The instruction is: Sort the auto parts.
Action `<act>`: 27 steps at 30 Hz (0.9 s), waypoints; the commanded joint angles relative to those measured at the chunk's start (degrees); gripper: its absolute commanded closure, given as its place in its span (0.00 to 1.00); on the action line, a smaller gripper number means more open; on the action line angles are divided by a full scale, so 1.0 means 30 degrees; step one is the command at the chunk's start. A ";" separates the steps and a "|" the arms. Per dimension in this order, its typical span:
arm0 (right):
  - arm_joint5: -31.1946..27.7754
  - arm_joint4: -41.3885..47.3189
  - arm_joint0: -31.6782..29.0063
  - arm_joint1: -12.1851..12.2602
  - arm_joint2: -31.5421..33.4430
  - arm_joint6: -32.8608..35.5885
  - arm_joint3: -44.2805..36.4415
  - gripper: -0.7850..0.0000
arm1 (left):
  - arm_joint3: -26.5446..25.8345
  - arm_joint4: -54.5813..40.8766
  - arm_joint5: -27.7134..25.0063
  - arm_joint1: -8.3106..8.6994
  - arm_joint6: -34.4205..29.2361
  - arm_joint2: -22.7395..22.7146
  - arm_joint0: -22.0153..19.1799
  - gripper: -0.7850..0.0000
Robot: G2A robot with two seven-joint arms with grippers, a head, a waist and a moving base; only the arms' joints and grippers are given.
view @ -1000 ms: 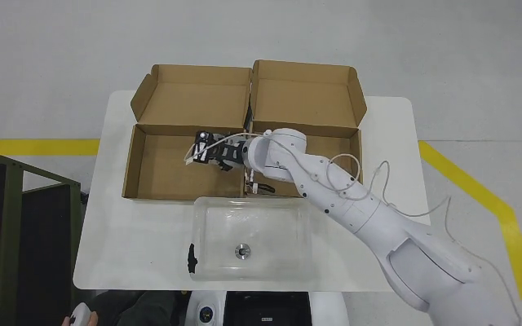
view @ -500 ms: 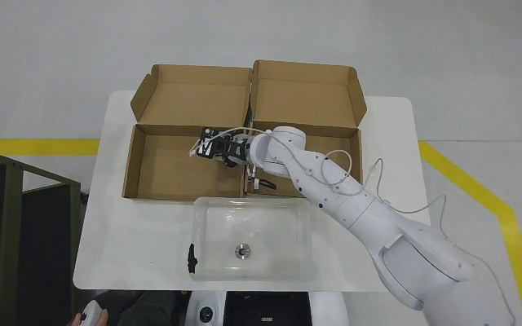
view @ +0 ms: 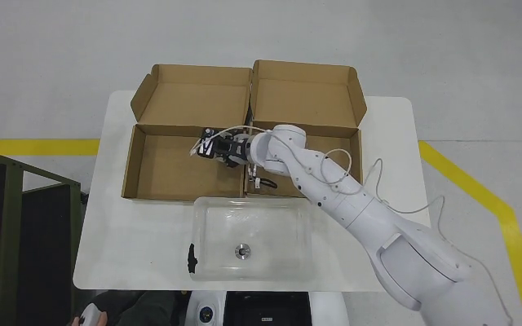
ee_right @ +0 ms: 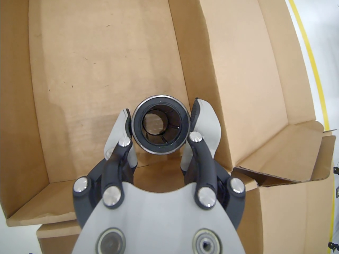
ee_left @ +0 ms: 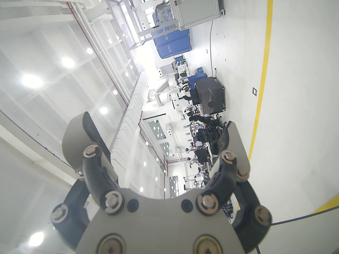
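The top view looks straight down from above the arms, far enough off to take in the whole table with floor around it. The right wrist view sits close behind the right gripper, facing down past the part it grips into a box. The top view shows that box left of centre. The left wrist view, behind the spread left gripper, faces a hall's ceiling and floor.
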 commanded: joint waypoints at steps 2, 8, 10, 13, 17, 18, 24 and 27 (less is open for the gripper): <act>-0.0123 -0.0277 -0.0038 0.0097 0.0318 -0.0033 -0.0586 0.38 | 0.0000 0.0000 0.0000 0.0000 0.0000 0.0000 0.0000 0.00; -0.0776 -0.0789 -0.0451 0.0533 0.1331 0.0268 -0.2604 0.25 | 0.0000 0.0000 0.0000 0.0000 0.0000 0.0000 0.0000 0.00; -0.1127 -0.0851 -0.0766 0.0730 0.1741 0.0474 -0.3518 0.24 | 0.0000 0.0000 0.0000 0.0000 0.0000 0.0000 0.0000 0.00; -0.1665 -0.0939 -0.1410 0.1053 0.2364 0.0939 -0.5010 0.20 | 0.0000 0.0000 0.0000 0.0000 0.0000 0.0000 0.0000 0.00; -0.2273 -0.1046 -0.2683 0.1526 0.3198 0.1705 -0.7461 0.11 | 0.0000 0.0000 0.0000 0.0000 0.0000 0.0000 0.0000 0.00; -0.2470 -0.1125 -0.3049 0.1652 0.3387 0.1941 -0.8096 0.11 | 0.0000 0.0000 0.0000 0.0000 0.0000 0.0000 0.0000 0.00; -0.3891 -0.1392 -0.5367 0.2374 0.4445 0.2782 -1.1556 0.11 | 0.0000 0.0000 0.0000 0.0000 0.0000 0.0000 0.0000 0.00; -0.4523 -0.1463 -0.6478 0.2672 0.4809 0.3022 -1.3038 0.10 | 0.0000 0.0000 0.0000 0.0000 0.0000 0.0000 0.0000 0.00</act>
